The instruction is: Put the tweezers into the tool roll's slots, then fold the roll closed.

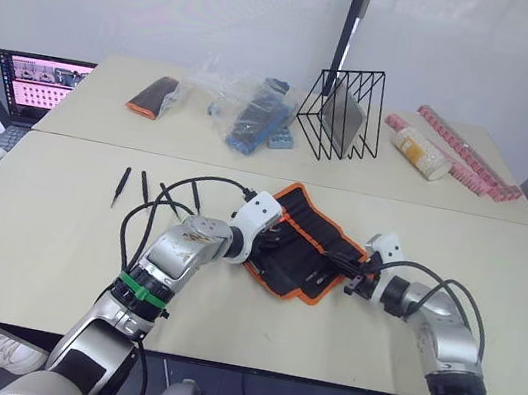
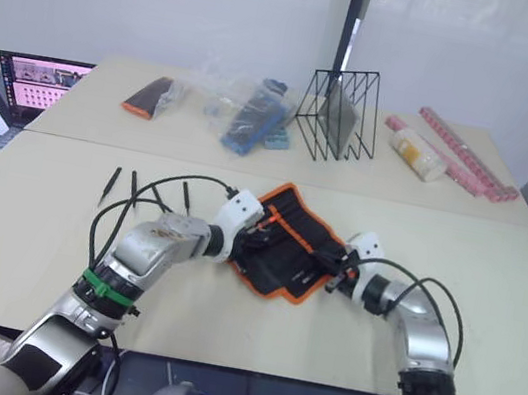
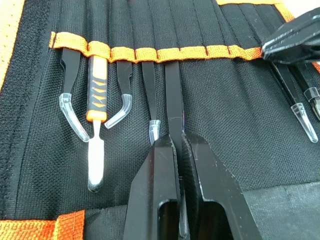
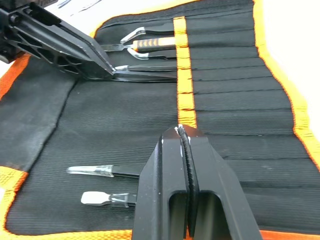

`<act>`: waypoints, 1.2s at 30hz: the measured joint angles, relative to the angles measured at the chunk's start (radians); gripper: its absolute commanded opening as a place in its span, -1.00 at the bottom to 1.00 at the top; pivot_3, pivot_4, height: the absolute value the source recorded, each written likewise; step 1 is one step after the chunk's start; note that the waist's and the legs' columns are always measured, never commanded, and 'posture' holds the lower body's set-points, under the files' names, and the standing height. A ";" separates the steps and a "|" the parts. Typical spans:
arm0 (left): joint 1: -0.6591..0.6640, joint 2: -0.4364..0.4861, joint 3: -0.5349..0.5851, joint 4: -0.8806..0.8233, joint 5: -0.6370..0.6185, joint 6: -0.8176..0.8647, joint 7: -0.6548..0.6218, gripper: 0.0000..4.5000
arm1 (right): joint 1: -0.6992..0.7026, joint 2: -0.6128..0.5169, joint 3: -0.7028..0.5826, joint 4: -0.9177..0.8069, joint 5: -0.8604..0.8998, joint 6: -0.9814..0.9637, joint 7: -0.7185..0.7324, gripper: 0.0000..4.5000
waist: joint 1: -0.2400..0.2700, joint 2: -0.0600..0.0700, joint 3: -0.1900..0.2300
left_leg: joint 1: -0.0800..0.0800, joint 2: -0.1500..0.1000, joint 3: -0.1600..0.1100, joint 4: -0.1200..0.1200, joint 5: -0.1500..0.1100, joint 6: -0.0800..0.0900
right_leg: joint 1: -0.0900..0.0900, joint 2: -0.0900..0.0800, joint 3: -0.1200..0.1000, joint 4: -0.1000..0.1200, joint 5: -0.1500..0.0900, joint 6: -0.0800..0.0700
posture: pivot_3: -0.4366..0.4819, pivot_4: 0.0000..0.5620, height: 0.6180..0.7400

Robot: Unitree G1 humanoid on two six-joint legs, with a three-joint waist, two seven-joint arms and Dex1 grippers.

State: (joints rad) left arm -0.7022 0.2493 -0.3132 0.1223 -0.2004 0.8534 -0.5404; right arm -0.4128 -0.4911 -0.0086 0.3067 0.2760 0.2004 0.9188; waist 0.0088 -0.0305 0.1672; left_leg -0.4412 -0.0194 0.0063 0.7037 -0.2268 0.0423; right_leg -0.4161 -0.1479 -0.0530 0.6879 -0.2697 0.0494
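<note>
Tweezers (image 3: 173, 100) lengthwise in slot, left claw (image 3: 180, 150)

Desk surroundings: items along the far half, seven entries.

Black wire rack (image 1: 342, 112), upright, holding a grey slab; clear plastic bag (image 1: 249, 106) with blue contents just beside it (contents not identifiable); small black-and-orange pouch (image 1: 153, 95) further along the same row; pale cylindrical package (image 1: 421, 153) lying on its side, touching a long pink strip (image 1: 474, 157) near the far corner; open laptop (image 1: 42, 82), screen lit pink, off the desk (image 1: 53, 243) edge; cream desk of two joined tops.
</note>
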 measured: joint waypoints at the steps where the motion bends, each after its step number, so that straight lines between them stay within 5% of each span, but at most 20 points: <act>1: 0.000 -0.001 0.000 0.000 0.001 0.000 0.000 -1.00 | -0.001 0.000 0.000 0.011 0.000 -0.007 -0.001 -0.98 | 0.000 0.000 0.000 | 0.000 0.000 0.000 0.000 0.000 0.000 | 0.000 0.000 0.000 0.000 0.000 0.000 | -0.05 -0.47 0.10; 13: 0.000 -0.048 -0.022 0.053 0.076 -0.088 0.038 -1.00 | -0.007 0.000 0.007 0.090 -0.030 -0.103 0.018 -0.98 | 0.003 0.000 0.000 | 0.011 0.000 -0.002 0.000 -0.001 0.001 | 0.014 0.001 0.000 -0.005 -0.001 0.001 | -0.05 -0.47 0.10; 36: -0.129 -0.209 -0.009 0.413 0.201 -0.351 0.112 -1.00 | -0.039 0.007 0.027 0.123 -0.058 -0.111 0.013 -0.98 | 0.007 0.000 0.000 | 0.012 0.000 -0.002 0.001 -0.001 0.001 | 0.017 0.000 -0.001 -0.008 -0.001 0.002 | -0.05 -0.47 0.10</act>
State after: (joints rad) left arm -0.8309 0.0400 -0.3225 0.5351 0.0007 0.5022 -0.4288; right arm -0.4513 -0.4840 0.0188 0.4295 0.2183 0.0891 0.9314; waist 0.0155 -0.0303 0.1667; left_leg -0.4296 -0.0192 0.0047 0.7045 -0.2274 0.0436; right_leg -0.3986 -0.1476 -0.0536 0.6803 -0.2706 0.0517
